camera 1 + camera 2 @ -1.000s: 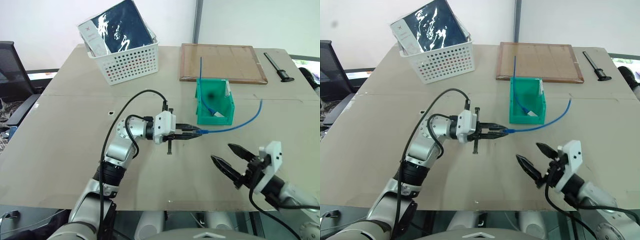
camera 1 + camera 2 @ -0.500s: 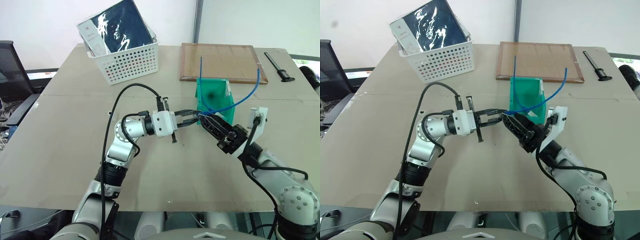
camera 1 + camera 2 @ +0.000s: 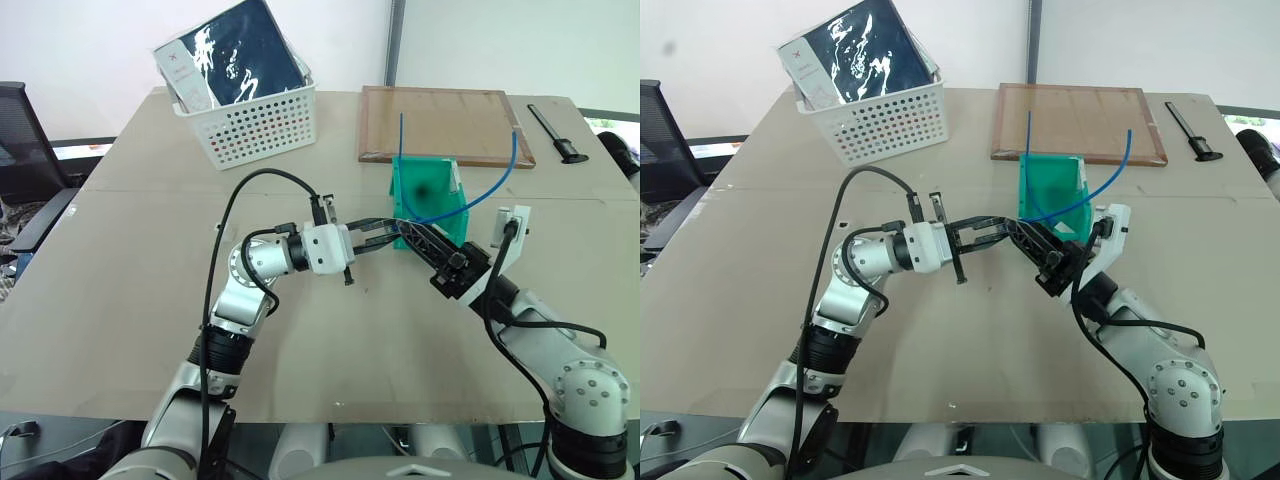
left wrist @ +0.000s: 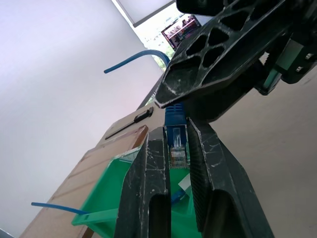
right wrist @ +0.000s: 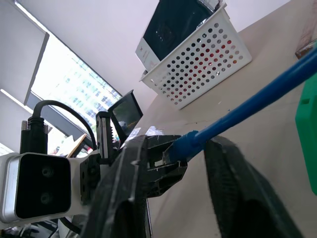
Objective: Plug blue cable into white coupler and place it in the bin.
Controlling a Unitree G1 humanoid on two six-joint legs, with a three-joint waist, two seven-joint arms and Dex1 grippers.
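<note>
My left gripper (image 3: pixel 393 226) is shut on the clear plug (image 4: pixel 177 148) of the blue cable (image 3: pixel 490 200), held level just in front of the green bin (image 3: pixel 425 180). From the plug the cable arcs up to the right, over the bin, with its free end in the air. My right gripper (image 3: pixel 407 233) meets the left one tip to tip, its fingers closing around the cable's blue boot (image 5: pixel 184 144) just behind the plug. A small white piece (image 4: pixel 184 184) lies inside the bin; I cannot tell whether it is the white coupler.
A second, straighter blue cable (image 3: pixel 402 135) stands up out of the bin. A white perforated basket (image 3: pixel 255 125) with a dark packet sits at the back left, a wooden board (image 3: pixel 445 125) behind the bin, and a black tool (image 3: pixel 555 135) at the back right.
My right arm swung up and left from the table's front right to the plug, and its fingers closed in. The cable's free end rose higher. The left wrist rolled a little.
</note>
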